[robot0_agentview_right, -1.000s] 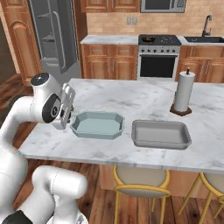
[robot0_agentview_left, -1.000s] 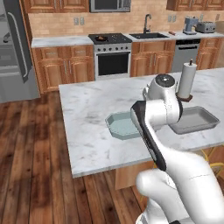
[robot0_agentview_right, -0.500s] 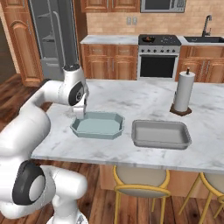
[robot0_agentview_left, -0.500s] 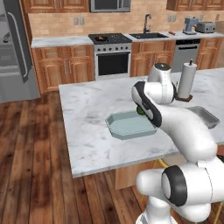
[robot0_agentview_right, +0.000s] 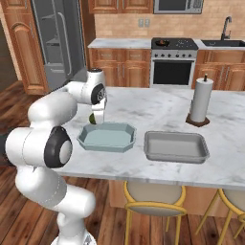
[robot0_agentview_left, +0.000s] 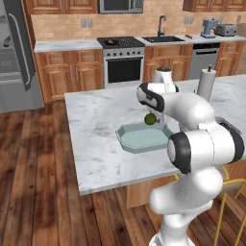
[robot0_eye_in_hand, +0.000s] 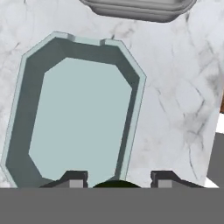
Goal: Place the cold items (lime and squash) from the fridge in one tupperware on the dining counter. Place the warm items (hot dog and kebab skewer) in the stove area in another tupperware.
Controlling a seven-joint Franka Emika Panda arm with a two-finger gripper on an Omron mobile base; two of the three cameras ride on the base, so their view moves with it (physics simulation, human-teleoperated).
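Note:
My gripper is shut on the small green lime. It hangs just above the back-left edge of a pale teal eight-sided tupperware on the marble dining counter. That container holds nothing. A grey rectangular tupperware sits to its right, also holding nothing. The squash, hot dog and kebab skewer are out of view.
A paper towel roll stands on the counter beyond the grey container. The open fridge is at the back left and the stove, with a pan on it, is against the far wall. Yellow stools stand under the counter's front edge.
The arm has moved a little from beside the teal tupperware to over its edge, carrying the lime in its shut gripper. Both containers have stayed in place.

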